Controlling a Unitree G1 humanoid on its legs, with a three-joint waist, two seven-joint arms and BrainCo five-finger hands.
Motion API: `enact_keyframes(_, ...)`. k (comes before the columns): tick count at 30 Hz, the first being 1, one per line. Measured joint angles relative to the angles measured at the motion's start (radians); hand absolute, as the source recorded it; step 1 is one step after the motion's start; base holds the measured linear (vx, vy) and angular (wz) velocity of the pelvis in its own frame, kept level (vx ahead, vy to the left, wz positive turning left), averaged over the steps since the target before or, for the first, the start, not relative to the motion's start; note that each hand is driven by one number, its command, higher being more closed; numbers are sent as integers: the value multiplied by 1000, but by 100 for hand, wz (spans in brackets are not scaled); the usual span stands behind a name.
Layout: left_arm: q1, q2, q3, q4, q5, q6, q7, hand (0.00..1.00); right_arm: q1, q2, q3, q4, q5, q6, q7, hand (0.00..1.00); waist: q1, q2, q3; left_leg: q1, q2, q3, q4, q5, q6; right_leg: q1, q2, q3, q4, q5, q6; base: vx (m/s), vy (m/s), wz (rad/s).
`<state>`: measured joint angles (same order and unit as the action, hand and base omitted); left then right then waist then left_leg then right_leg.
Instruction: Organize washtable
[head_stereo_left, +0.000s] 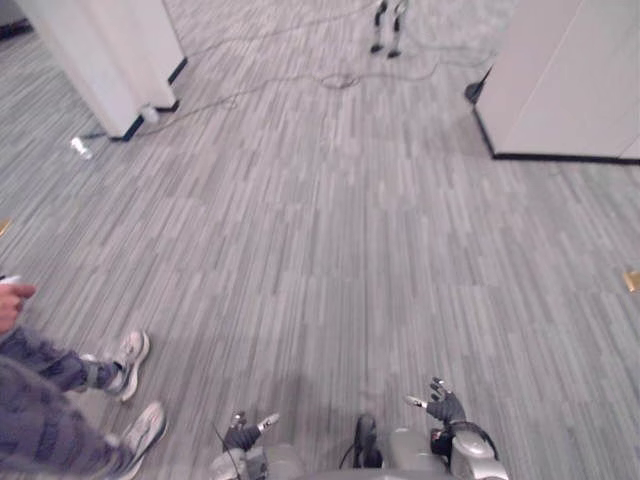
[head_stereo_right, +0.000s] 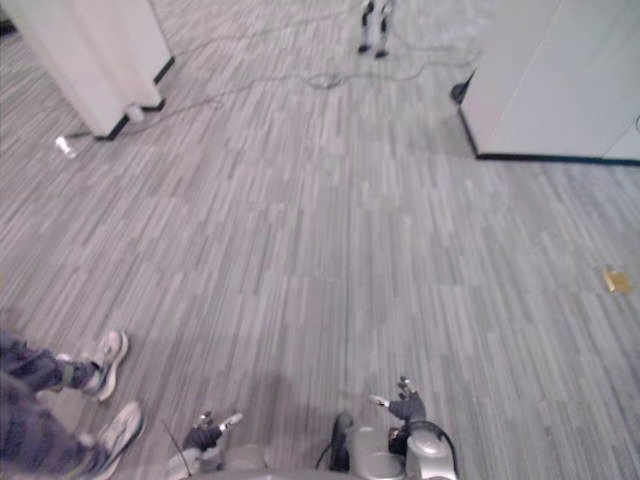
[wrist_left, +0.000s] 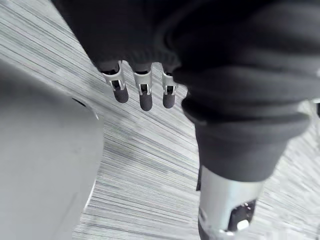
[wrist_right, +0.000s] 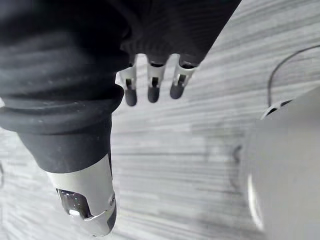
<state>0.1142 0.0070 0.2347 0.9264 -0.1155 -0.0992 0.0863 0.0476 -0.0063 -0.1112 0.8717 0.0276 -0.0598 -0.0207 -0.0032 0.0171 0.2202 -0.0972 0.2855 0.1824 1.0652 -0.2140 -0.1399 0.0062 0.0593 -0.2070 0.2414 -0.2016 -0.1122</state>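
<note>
Washtable: I cannot tell where it stands. A left white block (head_stereo_left: 105, 55) and a right white block (head_stereo_left: 565, 80), both with dark bases, rise from the grey striped floor (head_stereo_left: 330, 260) at the far side, and I cannot tell whether either belongs to it.

The left eye view takes in a person's hand (head_stereo_left: 12, 300) at the left edge with something small and white at its top. Below it are patterned trouser legs and two pale shoes (head_stereo_left: 130, 355). The right eye view takes in a small tan scrap (head_stereo_right: 615, 281) lying whole on the floor at the right. A small white object (head_stereo_left: 80, 148) lies near the left white block, and a thin cable (head_stereo_left: 340, 80) trails over the far floor near a pair of dark stand feet (head_stereo_left: 388, 35).

The left robot hand (head_stereo_left: 243, 433) and the right robot hand (head_stereo_left: 444, 406) hang low over the floor at the near edge, well apart. The left wrist view shows that hand's fingers (wrist_left: 145, 97) straight and relaxed, the thumb (wrist_left: 227, 212) held apart, with nothing held or touched. The right wrist view shows the right robot hand just as wide, fingers (wrist_right: 153, 90) straight, thumb (wrist_right: 85, 205) apart, empty.
</note>
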Motion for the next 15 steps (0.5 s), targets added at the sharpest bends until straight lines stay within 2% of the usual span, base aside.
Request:
enact_keyframes(1, 0, 5, 3, -16, -1, -6, 0, 0, 0, 9, 11, 15, 1, -1, 0, 0, 11, -17, 0, -64, -12, 49, -77, -21, 35, 53, -4, 23, -56, 7, 12, 450, -89, -51)
enact_keyframes(2, -1, 5, 3, -24, -2, -9, 0, 0, -2, 13, 12, 18, 1, 0, 1, 0, 22, -18, -2, -104, -24, 81, -179, -31, 51, 89, -6, 42, -95, 14, 23, 564, -47, -55)
enact_keyframes(4, 0, 4, 2, -29, -10, -16, 0, 0, -7, 10, 11, 34, 1, 1, 1, 0, 24, -16, 0, -155, -87, 88, -472, -23, 50, 155, -27, 54, -151, 14, 49, 502, 70, -39)
enact_keyframes(5, 1, 0, 1, -32, -11, -20, 1, 0, -12, 6, 11, 58, 1, 1, 0, 0, 32, -16, 0, -160, -133, 78, -702, 20, 30, 196, -45, 55, -182, 4, 68, 500, 130, -53)
enact_keyframes(6, 0, -4, -1, -34, -12, -23, 1, 0, -10, 0, 13, 74, 0, 0, 0, 0, 49, -6, -4, -170, -147, 60, -843, 73, 30, 239, -49, 70, -218, -13, 97, 512, 160, -60)
enact_keyframes(7, 0, -4, -1, -34, -19, -26, 1, 0, -14, -2, 15, 88, -1, -1, 0, 0, 57, -4, -4, -180, -148, 56, -856, 117, 36, 261, -52, 74, -233, -24, 113, 468, 194, -73)
enact_keyframes(8, -1, -1, 0, -34, -30, -28, 2, 0, -10, 0, 20, 101, -2, 0, -1, 0, 75, -16, -11, -173, -164, 59, -826, 210, 79, 290, -76, 74, -233, -42, 143, 611, 269, -54)
enact_keyframes(9, 0, 3, 0, -32, -30, -30, 2, 0, -2, 1, 23, 108, -2, -1, -1, 0, 74, -19, -25, -178, -184, 51, -798, 225, 113, 282, -100, 79, -173, -44, 150, 753, 323, -40)
enact_keyframes(10, 0, 8, -2, -28, -30, -29, 2, 0, -2, -1, 27, 107, -3, -4, -1, 0, 66, -33, -32, -175, -203, 40, -774, 205, 160, 230, -129, 92, -43, -52, 164, 780, 314, -2)
enact_keyframes(11, -5, 20, -3, -23, -32, -29, 1, 0, -3, -1, 25, 117, -5, -4, 1, 0, 65, -61, -35, -145, -236, 43, -766, 169, 188, 156, -171, 108, 163, -62, 184, 661, 249, 15)
enact_keyframes(12, -8, 24, -3, -21, -32, -28, 1, 0, -5, 1, 16, 123, -9, -3, 2, 0, 65, -78, -33, -119, -257, 44, -767, 156, 198, 116, -189, 118, 284, -48, 204, 670, 235, 41)
enact_keyframes(13, -16, 37, -7, -6, -31, -23, 1, 0, -8, 5, 5, 128, -14, -1, 2, 0, 54, -105, -21, -49, -296, 37, -771, 113, 219, 48, -236, 135, 520, 48, 255, 665, 200, 55)
enact_keyframes(14, -19, 46, -6, 1, -31, -16, 4, 0, -15, 2, 0, 132, -20, 0, 4, 0, 41, -107, -2, 19, -317, 19, -771, 76, 228, 18, -259, 129, 665, 75, 261, 786, 210, 58)
enact_keyframes(15, -17, 51, -6, 17, -31, -12, 5, 0, -18, -6, -4, 132, -31, -1, 5, 0, 39, -91, 8, 114, -321, 4, -791, 36, 235, -19, -266, 115, 778, 33, 207, 757, 156, 43)
